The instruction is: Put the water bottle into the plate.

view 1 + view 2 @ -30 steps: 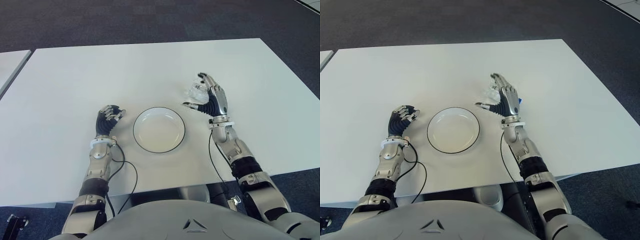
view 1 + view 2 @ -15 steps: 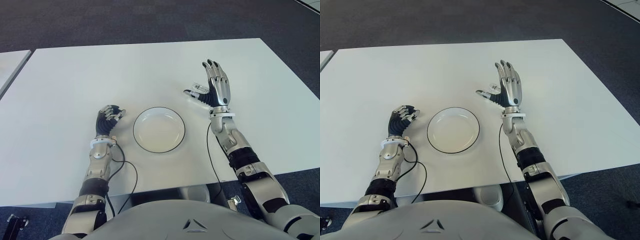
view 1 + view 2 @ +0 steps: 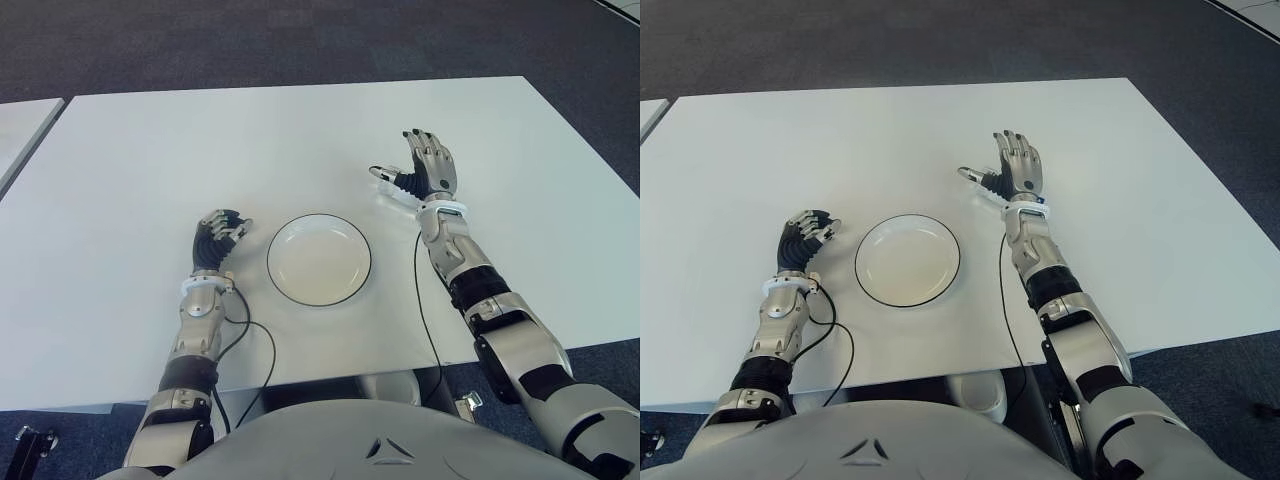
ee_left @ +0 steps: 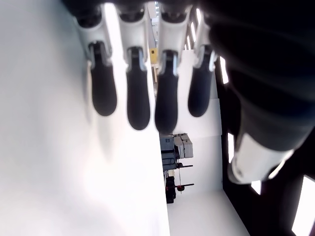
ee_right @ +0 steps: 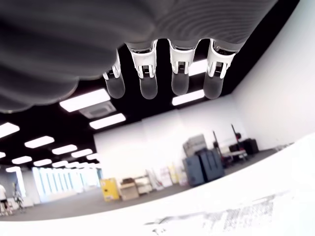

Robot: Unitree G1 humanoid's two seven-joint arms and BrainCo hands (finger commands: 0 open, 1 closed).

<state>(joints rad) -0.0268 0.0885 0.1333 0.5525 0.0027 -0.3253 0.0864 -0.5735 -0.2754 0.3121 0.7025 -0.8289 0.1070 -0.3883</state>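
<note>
Plainly, right hand [image 3: 428,172] fingers [image 5: 148,91] spread, holding nothing.

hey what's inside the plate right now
Nothing shows inside the plate; its whole white inner surface is in view. The clear water bottle shows faintly by the right hand's thumb now. The right hand is open beyond the plate; the left hand is curled beside it.

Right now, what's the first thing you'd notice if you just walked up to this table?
The right hand, raised over the white table with fingers spread and holding nothing. Then the plate, bare, near the front edge between the hands. The left hand shows curled just left of the plate. A clear bottle can just be made out under the right hand's thumb.
</note>
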